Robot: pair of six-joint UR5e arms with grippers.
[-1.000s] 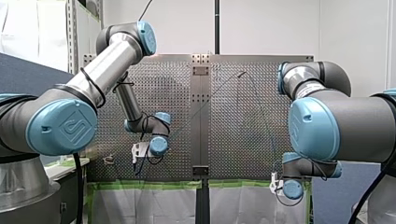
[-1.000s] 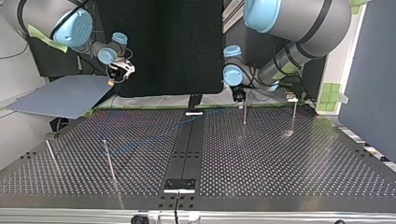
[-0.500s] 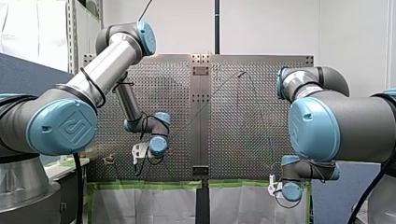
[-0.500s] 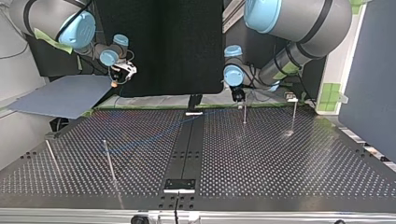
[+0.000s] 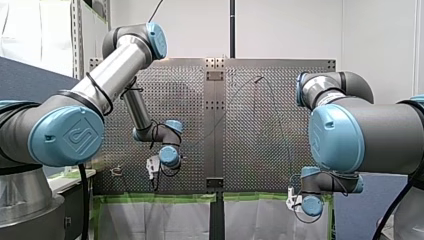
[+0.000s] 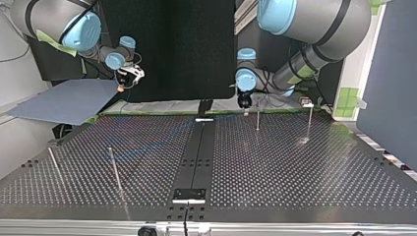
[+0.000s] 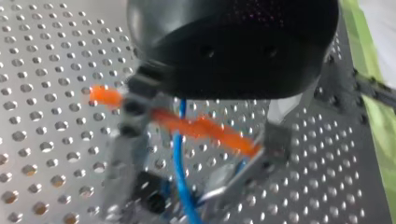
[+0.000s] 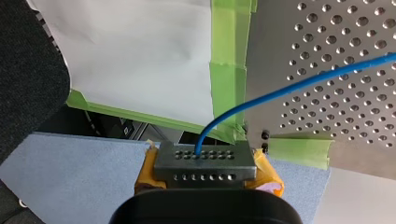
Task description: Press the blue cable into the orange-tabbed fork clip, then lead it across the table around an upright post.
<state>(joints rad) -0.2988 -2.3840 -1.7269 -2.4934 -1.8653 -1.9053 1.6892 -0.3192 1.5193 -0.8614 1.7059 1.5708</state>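
Between the fingers of my left gripper, which stand apart and close on nothing, the cable drops from under the black body. It crosses the clip at its orange tab and runs on over the table. The view is smeared, so I cannot tell whether the cable sits fully down in the fork.

My right gripper has its yellow-padded jaws clamped on the cable, which rises from between them and curves off over the table. This gripper hangs off the table's edge, past the green tape. In the top view my left gripper is low at the far edge, just beside a post.

I judge the first step, the pressing-in, to be in hand. Next I would want the cable confirmed seated and the left gripper lifted clear. Then the right arm should keep the cable as it runs, across and around a post, with light tension so nothing pulls out of the clip.
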